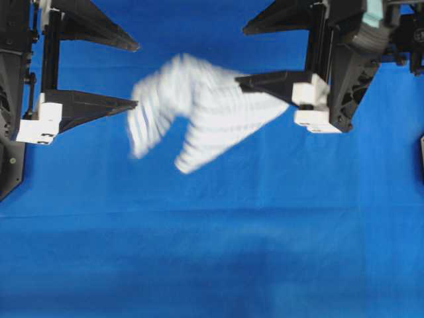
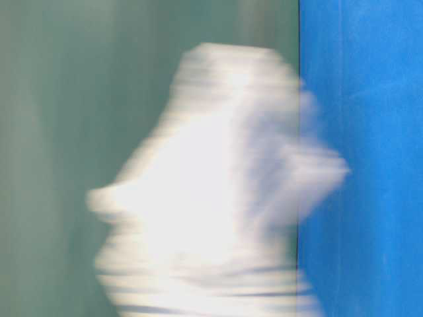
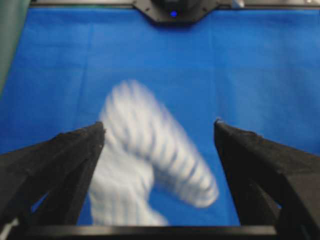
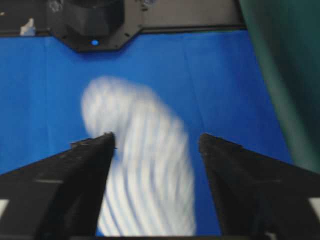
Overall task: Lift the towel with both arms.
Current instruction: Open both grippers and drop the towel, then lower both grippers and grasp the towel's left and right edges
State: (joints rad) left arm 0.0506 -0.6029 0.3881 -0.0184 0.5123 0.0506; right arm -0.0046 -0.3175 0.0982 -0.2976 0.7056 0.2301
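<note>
Overhead view shows you the towel (image 1: 199, 109) as a motion-smeared, crumpled shape between your 2 grippers, over the blue table covering (image 1: 212, 252). Your left gripper (image 1: 136, 75) has its jaws spread wide with nothing in them. Your right gripper (image 1: 240, 55) is equally wide, gripping nothing.

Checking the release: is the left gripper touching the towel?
Cannot tell. The left gripper stands wide open around the blurred towel; overhead, a fingertip meets its edge.

Soft striped cloth towel (image 1: 199, 109), matt blue fabric table covering (image 1: 212, 252); matt black plastic pincer fingers (image 3: 260, 165)
</note>
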